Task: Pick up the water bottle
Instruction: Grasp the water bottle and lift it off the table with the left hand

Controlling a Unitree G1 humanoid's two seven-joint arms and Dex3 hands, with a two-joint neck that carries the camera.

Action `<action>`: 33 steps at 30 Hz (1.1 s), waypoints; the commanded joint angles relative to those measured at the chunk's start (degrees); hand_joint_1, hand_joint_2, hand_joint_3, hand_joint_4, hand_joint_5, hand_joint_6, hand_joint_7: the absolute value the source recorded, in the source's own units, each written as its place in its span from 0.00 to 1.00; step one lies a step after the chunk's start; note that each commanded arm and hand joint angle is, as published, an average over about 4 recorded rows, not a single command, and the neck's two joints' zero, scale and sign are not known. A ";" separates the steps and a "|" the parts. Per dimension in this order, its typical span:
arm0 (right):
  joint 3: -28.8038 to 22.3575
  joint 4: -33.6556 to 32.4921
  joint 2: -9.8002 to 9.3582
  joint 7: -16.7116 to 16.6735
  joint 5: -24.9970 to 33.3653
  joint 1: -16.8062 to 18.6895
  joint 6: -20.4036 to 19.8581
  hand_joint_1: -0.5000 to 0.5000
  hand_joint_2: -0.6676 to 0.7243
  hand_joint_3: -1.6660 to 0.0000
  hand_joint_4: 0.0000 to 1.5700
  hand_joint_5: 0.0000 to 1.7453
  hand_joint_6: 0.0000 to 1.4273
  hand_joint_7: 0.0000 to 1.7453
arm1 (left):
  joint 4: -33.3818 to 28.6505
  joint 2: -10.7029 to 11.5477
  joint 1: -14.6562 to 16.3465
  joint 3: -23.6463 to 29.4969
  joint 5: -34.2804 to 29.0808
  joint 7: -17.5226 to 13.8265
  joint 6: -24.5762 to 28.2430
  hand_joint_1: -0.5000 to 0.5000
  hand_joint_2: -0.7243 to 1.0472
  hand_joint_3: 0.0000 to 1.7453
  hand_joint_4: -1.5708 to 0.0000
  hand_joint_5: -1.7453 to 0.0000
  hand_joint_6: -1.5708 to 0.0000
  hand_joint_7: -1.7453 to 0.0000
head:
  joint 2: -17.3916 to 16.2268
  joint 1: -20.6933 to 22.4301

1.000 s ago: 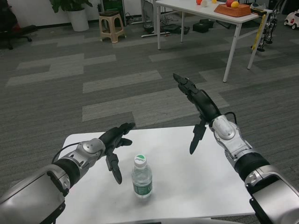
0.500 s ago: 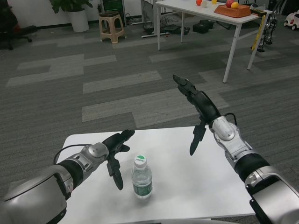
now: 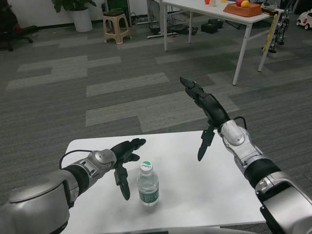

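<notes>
From the head view I see the water bottle (image 3: 148,185) upright at lower centre on the white table (image 3: 195,185), near its front edge. My left hand (image 3: 123,156) sits just left of it, fingers spread, not touching. My right hand (image 3: 207,114) hangs released over the far edge.

Illumination is even, diffuse and bright, with no glare. The desk (image 3: 195,180) carries only faint, soft shadows. Focus is sharp throughout; edge distortion is slight.
</notes>
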 commanded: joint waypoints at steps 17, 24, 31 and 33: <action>0.25 -0.15 -1.24 -0.30 0.31 -1.13 -0.23 0.04 0.95 1.00 0.00 0.00 0.00 0.00 | -2.71 -1.77 -5.23 -11.03 -4.27 -1.99 2.18 0.00 0.05 0.05 1.00 0.71 1.00 0.97 | -0.14 0.22; 0.25 -0.64 -1.57 -0.30 0.40 -0.75 -0.23 0.04 0.95 1.00 0.00 0.00 0.00 0.00 | -4.00 -2.36 -5.97 -13.49 -5.19 -2.47 2.18 0.00 0.05 0.05 1.00 0.71 1.00 0.96 | -0.29 0.00; 0.23 -1.23 -1.70 -0.30 0.40 -0.12 -0.23 0.04 0.95 1.00 0.00 0.00 0.00 0.00 | -4.07 -2.67 -5.97 -14.99 -6.73 -2.69 2.18 0.00 0.06 0.04 1.00 0.71 1.00 0.96 | -0.40 0.00; 0.19 -1.23 -1.70 -0.30 0.40 -0.09 -0.23 0.04 0.95 1.00 0.00 0.00 0.00 0.00 | -4.05 -2.69 -5.97 -15.07 -7.17 -2.71 2.18 0.00 0.09 0.04 1.00 0.71 1.00 0.96 | -0.56 -0.11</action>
